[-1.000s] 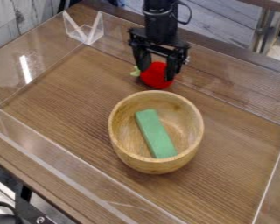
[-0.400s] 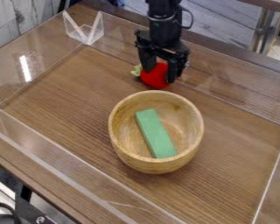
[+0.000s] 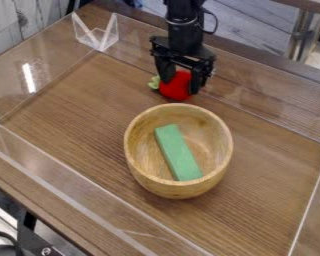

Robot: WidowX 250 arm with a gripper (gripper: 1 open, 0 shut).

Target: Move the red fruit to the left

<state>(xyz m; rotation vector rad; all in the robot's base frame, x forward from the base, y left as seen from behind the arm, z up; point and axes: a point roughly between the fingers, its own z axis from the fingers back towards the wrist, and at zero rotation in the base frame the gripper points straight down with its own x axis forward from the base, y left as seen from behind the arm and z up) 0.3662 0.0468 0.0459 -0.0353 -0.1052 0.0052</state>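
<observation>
The red fruit [image 3: 175, 86], a small matte red ball with a bit of green leaf on its left, rests on the wooden table just behind the bowl. My black gripper [image 3: 180, 76] hangs straight down over it, jaws open, one finger on each side of the fruit. The fingers straddle the fruit's upper part without closing on it. The gripper body hides the top of the fruit.
A round wooden bowl [image 3: 139, 158] holding a green rectangular block [image 3: 176, 152] sits in front of the fruit. Clear acrylic walls [image 3: 27, 80] ring the table, with a clear folded stand [image 3: 93, 33] at the back left.
The gripper has sunk slightly lower around the red fruit; its jaws stay open. The fruit and the bowl have not moved.
</observation>
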